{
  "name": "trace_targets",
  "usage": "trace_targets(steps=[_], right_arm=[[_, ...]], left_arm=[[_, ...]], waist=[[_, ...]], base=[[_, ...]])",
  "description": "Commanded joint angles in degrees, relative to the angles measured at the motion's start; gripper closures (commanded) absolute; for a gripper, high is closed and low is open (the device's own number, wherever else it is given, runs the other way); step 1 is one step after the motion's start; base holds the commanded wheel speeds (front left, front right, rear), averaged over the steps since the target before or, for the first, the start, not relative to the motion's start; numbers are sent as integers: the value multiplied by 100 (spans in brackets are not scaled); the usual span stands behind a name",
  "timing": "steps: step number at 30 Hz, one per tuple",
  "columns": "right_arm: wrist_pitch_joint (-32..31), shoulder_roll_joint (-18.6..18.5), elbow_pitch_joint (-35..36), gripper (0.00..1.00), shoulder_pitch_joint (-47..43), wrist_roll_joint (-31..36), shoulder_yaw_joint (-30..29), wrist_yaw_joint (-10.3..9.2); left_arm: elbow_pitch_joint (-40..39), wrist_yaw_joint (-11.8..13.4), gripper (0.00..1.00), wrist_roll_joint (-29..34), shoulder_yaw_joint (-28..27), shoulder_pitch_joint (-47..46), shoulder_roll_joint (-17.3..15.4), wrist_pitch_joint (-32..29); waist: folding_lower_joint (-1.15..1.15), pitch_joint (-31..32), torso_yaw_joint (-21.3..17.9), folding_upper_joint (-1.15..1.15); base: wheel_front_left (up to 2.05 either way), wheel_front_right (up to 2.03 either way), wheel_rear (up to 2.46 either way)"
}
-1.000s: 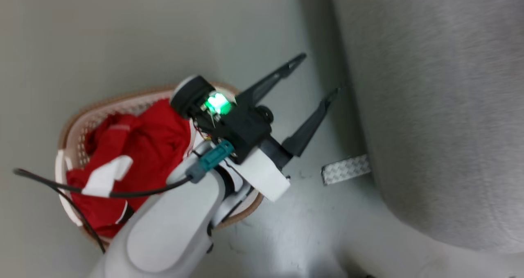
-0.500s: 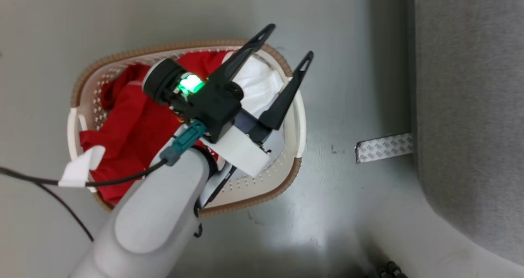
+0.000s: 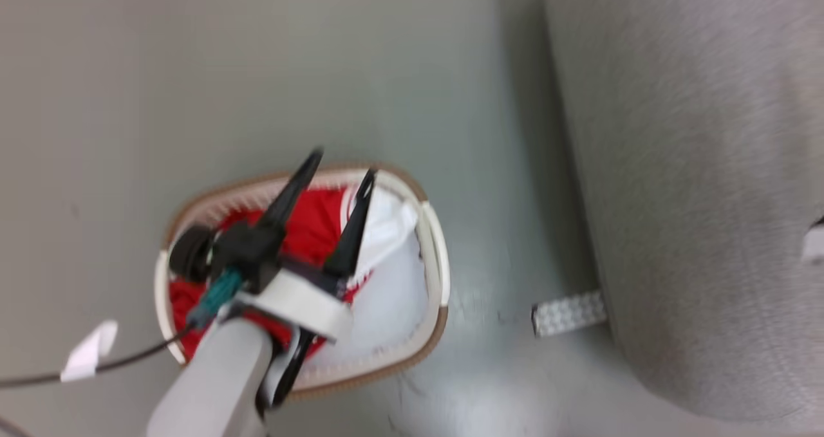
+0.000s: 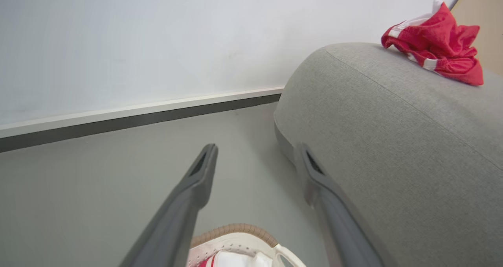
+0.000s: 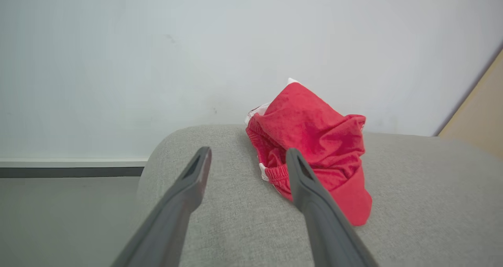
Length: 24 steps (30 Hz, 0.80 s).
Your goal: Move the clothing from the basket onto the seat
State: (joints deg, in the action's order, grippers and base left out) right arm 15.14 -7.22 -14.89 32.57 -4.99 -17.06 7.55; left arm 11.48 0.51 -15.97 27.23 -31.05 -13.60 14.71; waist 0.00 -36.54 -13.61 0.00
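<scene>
The basket (image 3: 432, 244), cream with a brown rim, stands on the floor at the lower left of the head view and holds red clothing (image 3: 315, 228) beside a plain white pad (image 3: 386, 295). My left gripper (image 3: 341, 165) hangs over the basket, open and empty; its own view shows the open left gripper (image 4: 255, 159) above the basket rim (image 4: 235, 231). On the grey seat (image 5: 412, 188) lies a crumpled red garment (image 5: 314, 141) with white trim. My right gripper (image 5: 247, 157) stands open just in front of that garment, holding nothing. The same garment (image 4: 436, 50) shows on the seat (image 4: 373, 141).
The seat (image 3: 695, 167) runs down the right side, with a metal foot plate (image 3: 570, 313) at its base. Grey floor (image 3: 290, 70) lies between basket and seat. A black cable with a white tag (image 3: 90, 350) trails from my left arm. A pale wall (image 5: 157, 62) rises behind the seat.
The head view has swung about. My left gripper, open throughout, pointed past the basket's rim toward the seat a second ago and now lies over the basket's contents.
</scene>
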Motion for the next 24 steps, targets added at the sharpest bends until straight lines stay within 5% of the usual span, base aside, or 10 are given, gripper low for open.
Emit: trace_targets(steps=[1, 12, 24], right_arm=[[-1, 84, 139, 0, -348, -31, 85, -13], [-1, 309, 397, 0, -1972, -18, 896, -12], [-1, 426, -36, 0, -3089, -84, 1263, -13]], left_arm=[[74, 44, 0, -134, -91, 298, 20, 41], [-21, 24, 0, -50, -954, 1768, 387, 44], [-13, -238, 0, 300, -1743, 2914, 809, 45]], waist=[[0, 926, 105, 0], [0, 2386, 700, 0], [0, 3242, 988, 0]], base=[[0, 0, 0], [0, 0, 0], [0, 0, 0]])
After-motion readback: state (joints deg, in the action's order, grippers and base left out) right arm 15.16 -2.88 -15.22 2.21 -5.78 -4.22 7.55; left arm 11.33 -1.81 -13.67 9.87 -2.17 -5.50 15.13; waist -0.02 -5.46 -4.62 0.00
